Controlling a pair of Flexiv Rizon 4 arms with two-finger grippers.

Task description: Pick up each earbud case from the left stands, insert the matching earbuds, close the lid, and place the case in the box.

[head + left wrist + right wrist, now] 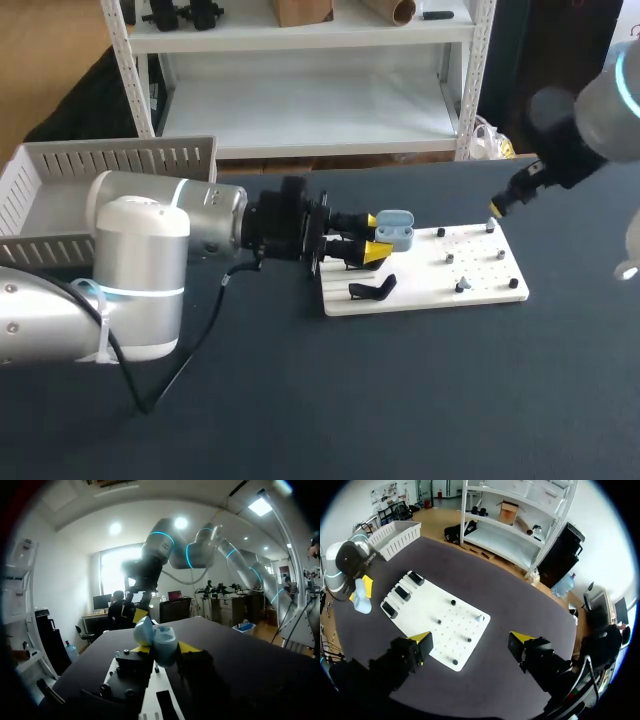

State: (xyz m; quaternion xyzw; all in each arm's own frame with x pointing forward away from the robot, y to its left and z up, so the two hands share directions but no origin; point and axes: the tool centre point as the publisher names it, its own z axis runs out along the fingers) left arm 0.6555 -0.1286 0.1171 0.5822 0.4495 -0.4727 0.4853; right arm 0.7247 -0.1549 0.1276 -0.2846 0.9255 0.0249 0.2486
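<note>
Left tool pinches the blue earbud case by the white board on the desk. Right tool hangs spread wide above it.

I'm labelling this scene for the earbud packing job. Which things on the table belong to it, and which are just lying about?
Belongs to the job: blue earbud case, lid open, in the left hand; white board; black stands; small parts on the board, probably earbuds; white box.
Just lying about: only the black cable trailing from the left arm.
</note>
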